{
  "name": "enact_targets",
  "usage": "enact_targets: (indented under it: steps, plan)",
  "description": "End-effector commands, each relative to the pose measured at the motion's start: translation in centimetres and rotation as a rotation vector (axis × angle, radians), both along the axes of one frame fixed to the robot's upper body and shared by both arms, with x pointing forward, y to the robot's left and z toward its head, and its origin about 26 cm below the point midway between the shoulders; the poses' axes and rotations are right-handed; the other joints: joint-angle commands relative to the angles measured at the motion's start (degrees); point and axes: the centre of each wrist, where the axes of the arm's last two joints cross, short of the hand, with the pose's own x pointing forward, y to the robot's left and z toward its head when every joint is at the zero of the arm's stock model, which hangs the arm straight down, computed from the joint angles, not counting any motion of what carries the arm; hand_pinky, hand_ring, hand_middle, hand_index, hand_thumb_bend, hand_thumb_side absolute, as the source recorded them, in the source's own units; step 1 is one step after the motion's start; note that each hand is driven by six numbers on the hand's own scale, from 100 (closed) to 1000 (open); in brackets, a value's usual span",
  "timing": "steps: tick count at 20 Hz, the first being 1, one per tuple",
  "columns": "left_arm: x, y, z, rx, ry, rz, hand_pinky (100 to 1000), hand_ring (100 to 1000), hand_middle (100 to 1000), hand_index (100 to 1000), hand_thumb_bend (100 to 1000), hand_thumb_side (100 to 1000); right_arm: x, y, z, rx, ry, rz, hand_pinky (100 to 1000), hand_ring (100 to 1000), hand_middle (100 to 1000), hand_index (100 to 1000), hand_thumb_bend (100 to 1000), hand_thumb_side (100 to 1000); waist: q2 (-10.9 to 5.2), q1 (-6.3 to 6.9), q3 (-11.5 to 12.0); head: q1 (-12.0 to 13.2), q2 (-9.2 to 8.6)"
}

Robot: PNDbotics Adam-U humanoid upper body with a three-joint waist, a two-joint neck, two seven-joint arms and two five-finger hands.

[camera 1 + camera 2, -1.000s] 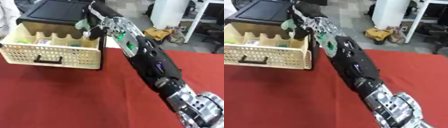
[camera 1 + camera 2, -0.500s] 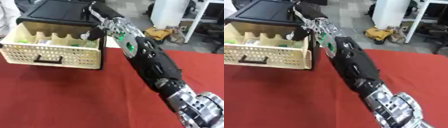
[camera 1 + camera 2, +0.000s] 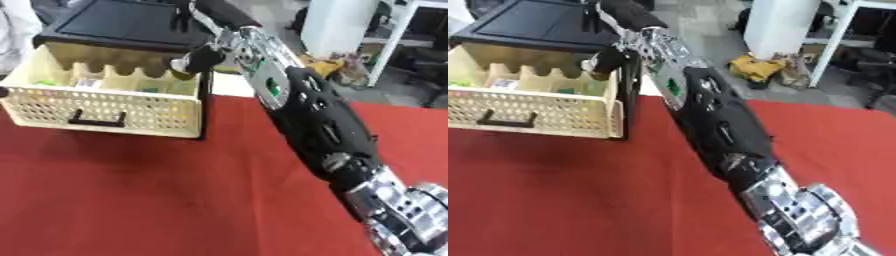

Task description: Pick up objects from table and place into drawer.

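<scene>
Cream drawer point(image 3: 105, 107) pulled open at bench's far left corner, small items lying inside. Right hand point(image 3: 199, 59) above drawer's right rear corner, fingers curled; held thing, if any, not discernible. Red bench point(image 3: 140, 195) below.

The drawer point(image 3: 105, 107) looks like cream perforated plastic, its cabinet point(image 3: 122, 25) smooth black. The table point(image 3: 131, 200) wears matt red cloth. The arm point(image 3: 315, 125) is glossy black with silvery metal.

- No lettering, brand or number reads anywhere here.
- Small packets in the drawer point(image 3: 131, 107) at the upper left show colour only, their print unreadable.
</scene>
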Motion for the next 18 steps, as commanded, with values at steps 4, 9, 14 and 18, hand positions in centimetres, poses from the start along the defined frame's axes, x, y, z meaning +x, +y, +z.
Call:
enact_targets:
  steps: [4,9,14,18]
  plan:
    - [-0.2,0.2,0.5,0.014,-0.021,0.004,100,100,100,578,100,1000,-2.1,-1.2,4.2,0.145,-0.088,0.017,587,784,515,654,444,291,-1.64,0.58,-0.30,0.30,0.08]
    - [-0.3,0.3,0.4,0.014,-0.018,0.011,100,100,100,578,100,1000,-4.3,-2.1,6.5,0.274,-0.145,0.045,580,778,508,653,436,292,-1.85,0.90,-0.42,0.70,0.50]
    - [-0.3,0.4,0.3,0.014,-0.019,0.018,100,100,100,579,100,1000,-6.3,-4.4,7.3,0.356,-0.200,0.035,578,772,504,653,446,303,-2.13,1.55,-1.03,1.46,0.94]
    - [-0.3,0.6,0.2,0.014,-0.024,0.022,100,100,100,583,100,1000,-8.4,-7.1,7.0,0.426,-0.241,0.040,575,765,496,645,419,421,-2.27,2.33,-1.61,2.51,1.43]
